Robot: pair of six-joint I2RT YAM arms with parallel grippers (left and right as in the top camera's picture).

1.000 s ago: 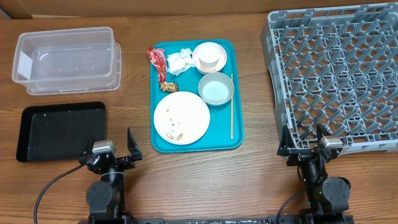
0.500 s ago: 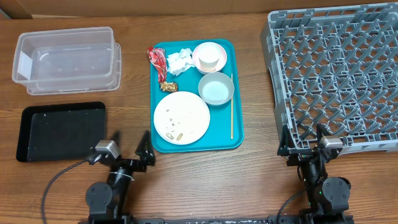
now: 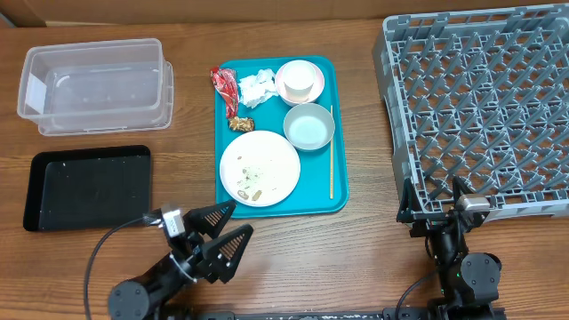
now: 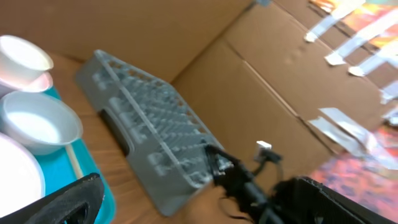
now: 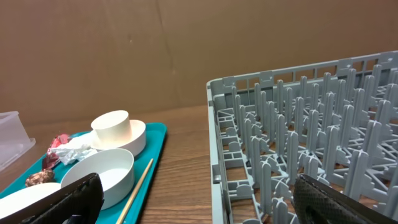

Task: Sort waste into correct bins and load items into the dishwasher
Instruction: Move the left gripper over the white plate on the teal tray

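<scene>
Left gripper (image 3: 242,217) agape — plate (image 3: 260,167) just beyond, apart.

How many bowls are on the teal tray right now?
2. The grey-blue bowl sits mid-right on the teal tray; the pink bowl is behind it at the far corner, holding the white cup. None seem hidden.

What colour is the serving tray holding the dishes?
Teal. The serving tray shows best in the overhead view.
</scene>
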